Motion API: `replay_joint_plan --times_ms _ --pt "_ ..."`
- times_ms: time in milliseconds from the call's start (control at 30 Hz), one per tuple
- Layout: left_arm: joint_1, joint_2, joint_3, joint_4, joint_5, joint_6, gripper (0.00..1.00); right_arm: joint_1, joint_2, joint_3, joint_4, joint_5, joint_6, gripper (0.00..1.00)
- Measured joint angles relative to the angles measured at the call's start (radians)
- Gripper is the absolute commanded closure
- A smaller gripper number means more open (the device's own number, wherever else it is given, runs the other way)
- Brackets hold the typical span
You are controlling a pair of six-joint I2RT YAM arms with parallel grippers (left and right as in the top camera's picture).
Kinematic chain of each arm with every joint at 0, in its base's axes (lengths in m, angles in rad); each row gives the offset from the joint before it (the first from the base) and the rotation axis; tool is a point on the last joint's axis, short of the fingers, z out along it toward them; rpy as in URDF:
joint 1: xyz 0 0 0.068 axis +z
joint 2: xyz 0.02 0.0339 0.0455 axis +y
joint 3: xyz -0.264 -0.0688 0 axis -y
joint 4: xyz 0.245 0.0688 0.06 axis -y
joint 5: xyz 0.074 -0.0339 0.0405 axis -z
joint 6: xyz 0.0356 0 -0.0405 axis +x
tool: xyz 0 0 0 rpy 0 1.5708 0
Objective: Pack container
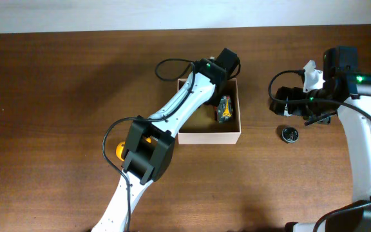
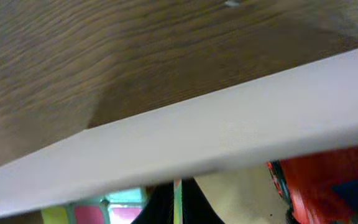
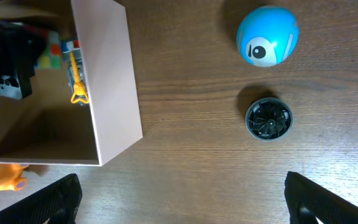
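At table centre, the container has the left gripper inside near its 12 o'clock wall, probably placing a toy; its jaws are shut. Right gripper hovers wide apart. Next it likely needs the black disc at 3 o'clock.

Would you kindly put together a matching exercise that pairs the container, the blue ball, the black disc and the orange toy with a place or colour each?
Things:
1 container
2 blue ball
3 black disc
4 orange toy

Places or colours:
a on the table, left of the container
b white outside, tan inside
c shown only by the right wrist camera
d on the table right of the container, seen from overhead

Pairs: 1-b, 2-c, 3-d, 4-a.
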Motion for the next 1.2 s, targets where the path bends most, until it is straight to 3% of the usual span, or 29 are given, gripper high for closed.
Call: replay_joint_plan --times_ms 467,733,933,1200 --pt "0.0 0.0 0.0 -0.023 -0.094 -0.133 0.87 0.0 0.0 0.0 0.0 0.003 0.0 0.01" --pt "0.0 0.0 0.0 0.009 -0.105 -0.148 0.68 0.0 0.0 0.0 0.0 0.003 0.0 0.01" --pt "0.0 0.0 0.004 -0.057 -0.108 -0.151 0.6 0.0 0.0 0.0 0.0 0.003 0.0 0.01" --pt "0.0 -0.032 0.097 -0.156 -0.108 -0.154 0.29 0.0 0.0 0.0 0.0 0.003 0.0 0.01"
